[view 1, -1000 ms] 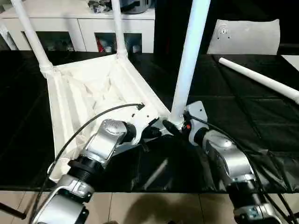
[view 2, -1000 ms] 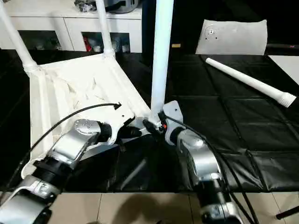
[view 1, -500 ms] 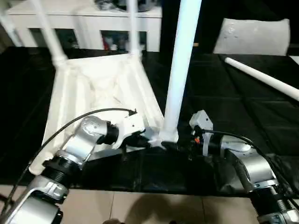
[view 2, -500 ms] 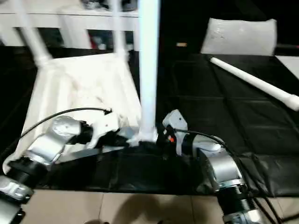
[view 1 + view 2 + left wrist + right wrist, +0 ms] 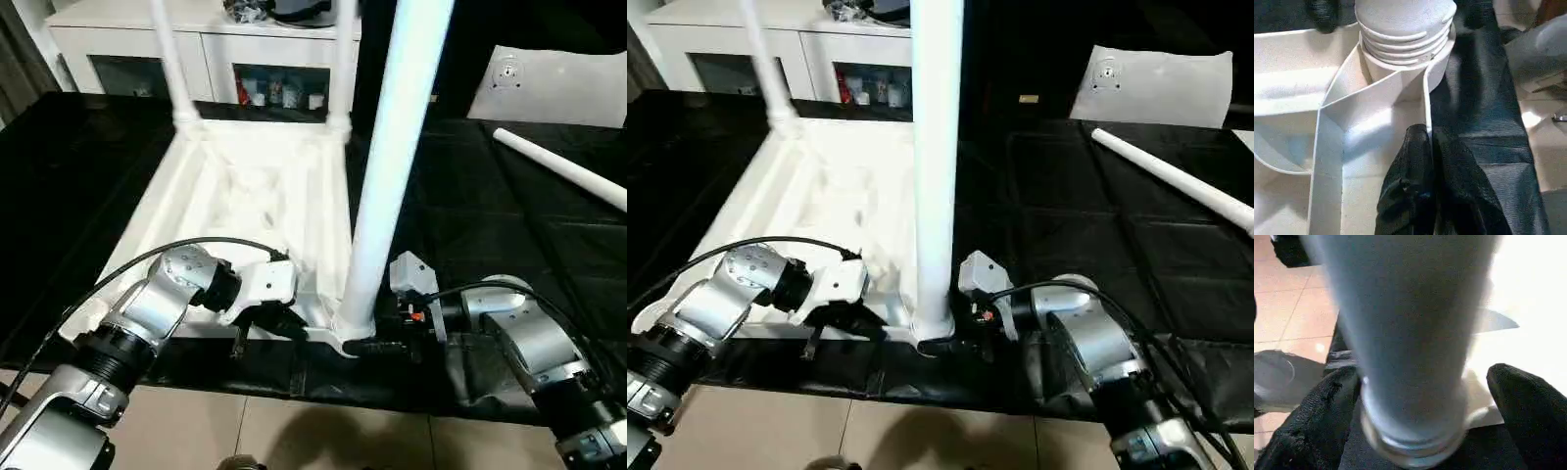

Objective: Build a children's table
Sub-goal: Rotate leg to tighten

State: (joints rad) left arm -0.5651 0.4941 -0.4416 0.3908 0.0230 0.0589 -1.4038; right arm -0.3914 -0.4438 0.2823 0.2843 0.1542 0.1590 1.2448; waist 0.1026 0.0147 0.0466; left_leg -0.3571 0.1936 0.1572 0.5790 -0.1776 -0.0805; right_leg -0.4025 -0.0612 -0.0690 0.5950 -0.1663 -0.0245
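Note:
The white tabletop (image 5: 245, 186) lies upside down on the black table, ribbed underside up. Two legs (image 5: 171, 59) stand in its far corner sockets. A third leg (image 5: 392, 166) stands upright in the near right socket (image 5: 1440, 73). My left gripper (image 5: 1429, 134) is shut on the tabletop's thin rim wall just beside that socket. My right gripper (image 5: 1422, 382) is open, its fingers either side of the third leg's base: one finger (image 5: 1327, 406) touches it, the other stands slightly apart. A fourth leg (image 5: 568, 176) lies loose at the far right.
A small white panel with holes (image 5: 549, 83) lies at the back right. A white cabinet (image 5: 196, 49) stands behind the table. The near corner of the tabletop sits close to the table's front edge, with tiled floor (image 5: 294, 431) below.
The whole view has shifted. The tabletop with its legs has turned squarer and come nearer the front edge. My right forearm has swung out to the right, still at the leg's base.

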